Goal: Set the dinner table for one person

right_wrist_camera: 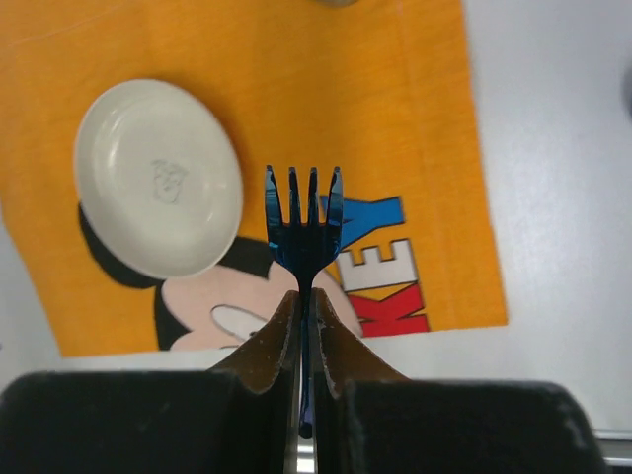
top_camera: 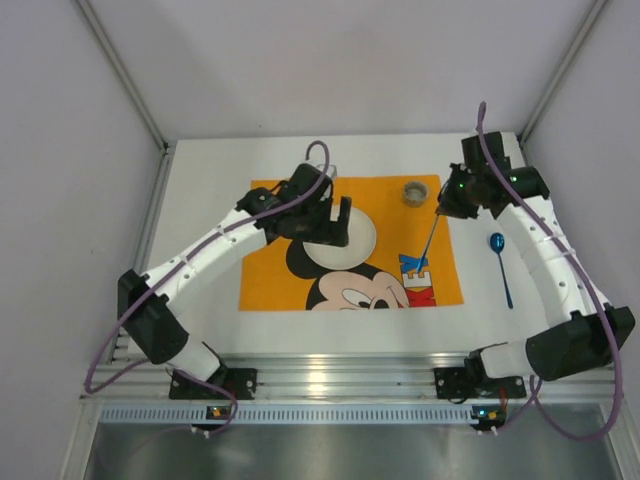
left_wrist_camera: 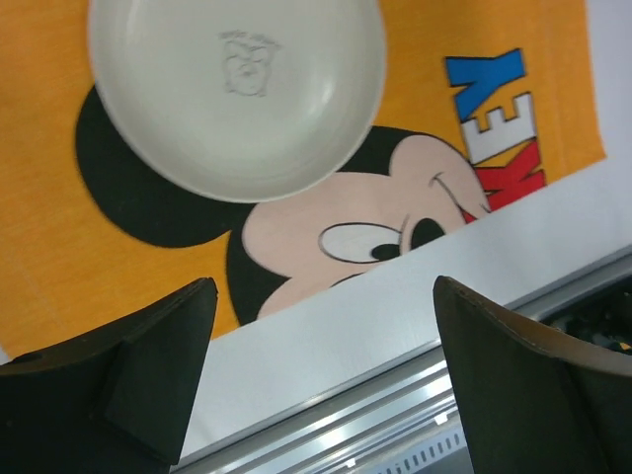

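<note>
The large, flat, matte white rectangular dinner table is seen spreading from the arms' bases to the far walls, with everything else resting on it. An orange rectangular cloth printed with Mickey Mouse is laid flat around the table's middle. A round white shallow plate is set on the cloth near its centre, with the printed face at the plate's 6 o'clock. The left gripper is held over the plate's 9 o'clock side; in the left wrist view its jaws are spread wide with nothing between them, and the plate lies beyond them at 12 o'clock, apart from both fingers. The right gripper is placed above the cloth's 2 o'clock corner and is clamped on the handle of a shiny blue metal fork. In the right wrist view the fork stands straight out from the pressed-together fingers, its four tines pointing to 12 o'clock, above the printed letters. A blue metal spoon is laid on bare table at the cloth's 3 o'clock, just beside its edge, bowl towards 12 o'clock. A small greyish cylinder, possibly a cup, sits on the cloth near its 1 o'clock edge; its make cannot be told from this distance.
</note>
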Controlling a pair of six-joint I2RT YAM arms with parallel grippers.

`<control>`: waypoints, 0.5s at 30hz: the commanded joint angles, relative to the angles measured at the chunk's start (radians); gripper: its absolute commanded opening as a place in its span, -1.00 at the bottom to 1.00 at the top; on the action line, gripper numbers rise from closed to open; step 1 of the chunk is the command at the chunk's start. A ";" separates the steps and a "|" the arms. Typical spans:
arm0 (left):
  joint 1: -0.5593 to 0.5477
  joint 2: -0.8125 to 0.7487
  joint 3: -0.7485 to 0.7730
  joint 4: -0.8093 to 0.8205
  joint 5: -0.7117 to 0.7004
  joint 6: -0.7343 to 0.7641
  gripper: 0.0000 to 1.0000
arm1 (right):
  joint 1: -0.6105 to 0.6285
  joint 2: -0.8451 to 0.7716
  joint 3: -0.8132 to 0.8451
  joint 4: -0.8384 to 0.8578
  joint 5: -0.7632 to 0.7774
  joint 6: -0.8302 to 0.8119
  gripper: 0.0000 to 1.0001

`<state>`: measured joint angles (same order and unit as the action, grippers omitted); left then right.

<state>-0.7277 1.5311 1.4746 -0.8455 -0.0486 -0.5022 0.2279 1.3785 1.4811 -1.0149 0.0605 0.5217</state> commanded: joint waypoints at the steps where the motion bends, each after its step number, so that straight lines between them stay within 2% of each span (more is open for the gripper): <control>1: -0.114 0.041 0.095 0.087 0.043 0.013 0.91 | 0.100 -0.038 0.002 -0.057 -0.090 0.148 -1.00; 7: -0.223 0.057 0.093 0.215 0.170 -0.009 0.82 | 0.192 -0.091 0.004 -0.060 -0.119 0.224 -1.00; 13: -0.272 0.041 0.004 0.290 0.177 -0.048 0.73 | 0.206 -0.105 0.036 -0.057 -0.157 0.268 -1.00; 14: -0.276 0.029 -0.026 0.307 0.197 -0.058 0.70 | 0.206 -0.107 0.041 -0.057 -0.163 0.270 -1.00; 15: -0.276 0.023 -0.042 0.353 0.208 -0.070 0.54 | 0.208 -0.108 0.044 -0.057 -0.169 0.273 -1.00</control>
<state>-0.9955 1.5921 1.4849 -0.6140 0.1188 -0.5339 0.4183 1.3033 1.4807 -1.0653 -0.0704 0.7574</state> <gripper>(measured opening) 0.837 0.017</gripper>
